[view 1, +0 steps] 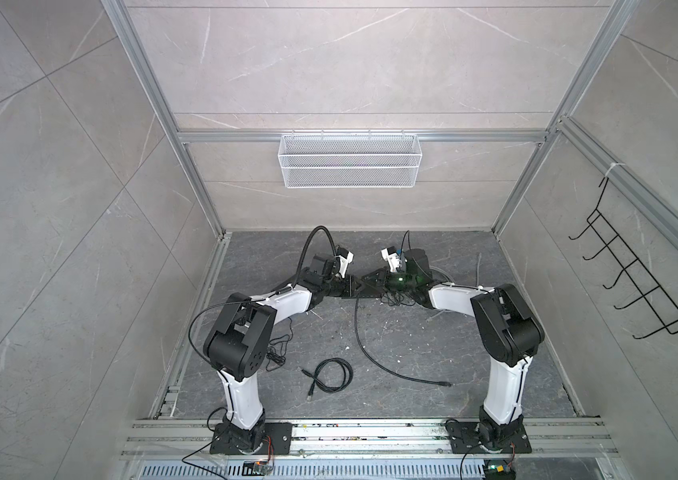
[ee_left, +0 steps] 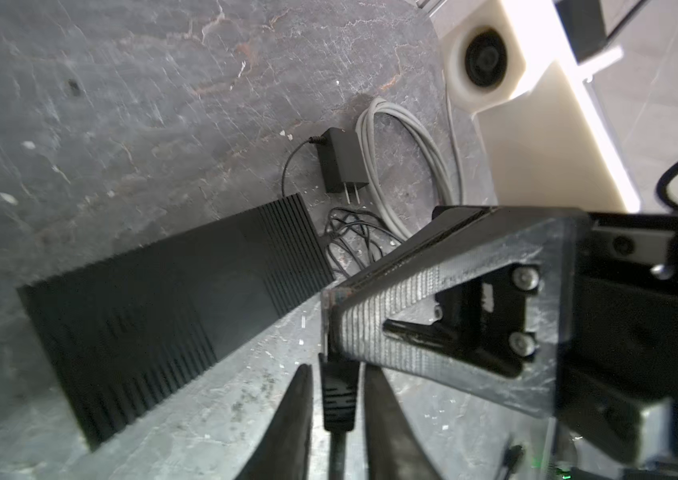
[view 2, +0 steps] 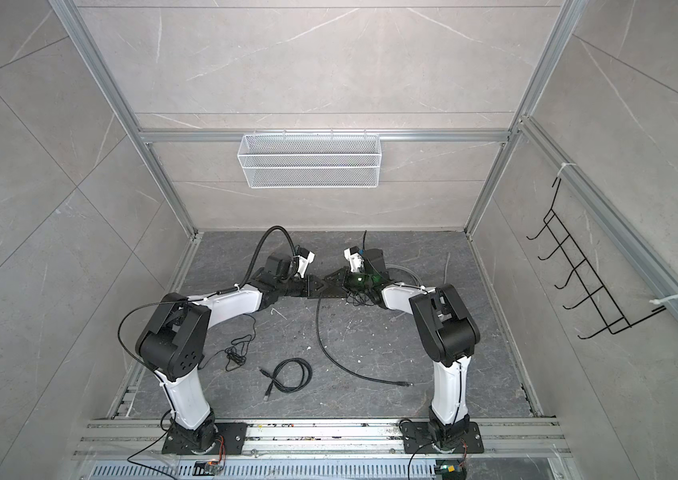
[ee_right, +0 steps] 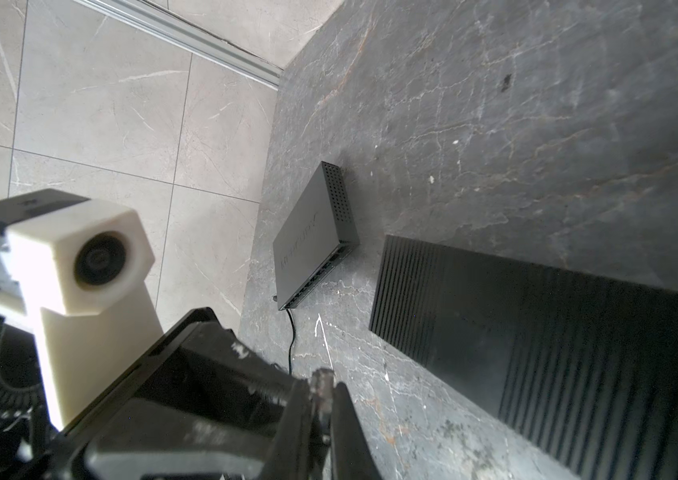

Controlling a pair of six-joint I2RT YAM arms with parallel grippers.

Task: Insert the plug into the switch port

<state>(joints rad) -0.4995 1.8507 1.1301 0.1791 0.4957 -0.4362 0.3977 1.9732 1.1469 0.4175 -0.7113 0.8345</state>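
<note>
The right gripper has its dark, blade-like fingers pinched on the plug, whose clear plastic tip pokes out between them. The left gripper stands slightly apart. Its tapered fingers flank the plug's ribbed black boot with what looks like a thin gap on each side, though that wrist view is blurred. The plug is held over mid-bench, toward the far side, where both arms meet. Its round black cable curves off to the near right across the veined, dark-grey stone bench. Close by lies a flat, finely ribbed black slab. Left of that slab rests the switch, a small matte black box with a perforated end and a row of ports along one long edge, well apart from the plug.
</note>
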